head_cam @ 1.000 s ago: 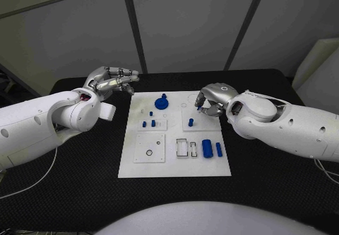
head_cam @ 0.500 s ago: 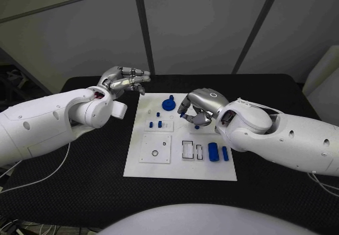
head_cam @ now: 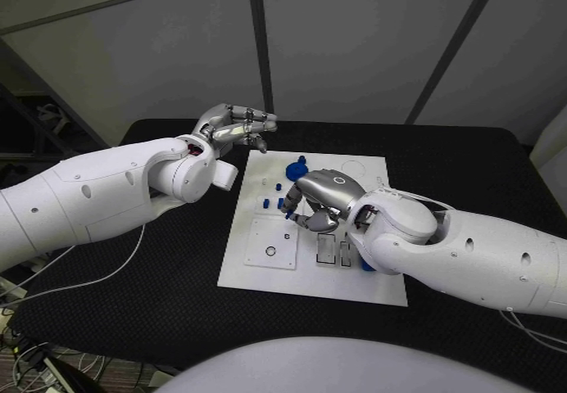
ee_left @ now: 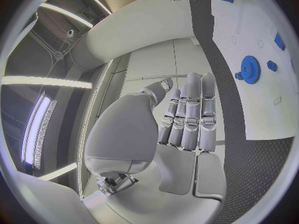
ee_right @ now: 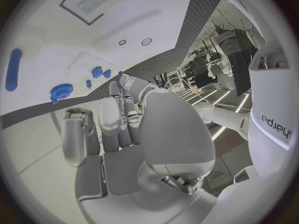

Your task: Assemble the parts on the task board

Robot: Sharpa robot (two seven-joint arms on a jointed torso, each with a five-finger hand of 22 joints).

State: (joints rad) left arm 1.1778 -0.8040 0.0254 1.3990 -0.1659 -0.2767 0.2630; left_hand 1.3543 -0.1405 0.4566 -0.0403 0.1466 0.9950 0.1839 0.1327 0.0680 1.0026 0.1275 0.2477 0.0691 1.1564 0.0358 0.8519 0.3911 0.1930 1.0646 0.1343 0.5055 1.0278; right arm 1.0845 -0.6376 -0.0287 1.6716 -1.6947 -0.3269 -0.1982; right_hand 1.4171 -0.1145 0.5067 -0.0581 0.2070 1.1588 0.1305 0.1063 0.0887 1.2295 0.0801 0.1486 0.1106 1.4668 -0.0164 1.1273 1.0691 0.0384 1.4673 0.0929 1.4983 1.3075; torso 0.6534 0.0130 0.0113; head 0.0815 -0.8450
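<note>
Relative to the white rectangular task board [head_cam: 307, 282], the right hand [head_cam: 317, 196] has shifted from the board's right-hand edge to above its middle. The left hand [head_cam: 237, 123] has kept its station off the board's far left corner.

Left hand: raised above the black table [head_cam: 473, 164], just beside the board's far left corner and not touching the board. Its fingers [ee_left: 190, 109] lie pressed together side by side, bent at the tips, with nothing between them.

Board: lies flat in the middle of the table. A blue toothed gear wheel [head_cam: 296, 169] sits on the board's far part, clear of both hands. Small blue pegs [head_cam: 269, 202] stand on the board's left half, nearer than the gear.

Right hand: poised over the board's middle, just beside the pegs, palm down. Its fingers [ee_right: 112, 114] are close together and curled toward the board. A small blue speck shows at a fingertip; a small peg is pinched there.

A long blue cylinder [ee_right: 14, 69] lies on the board's right half, well apart from the gear.
</note>
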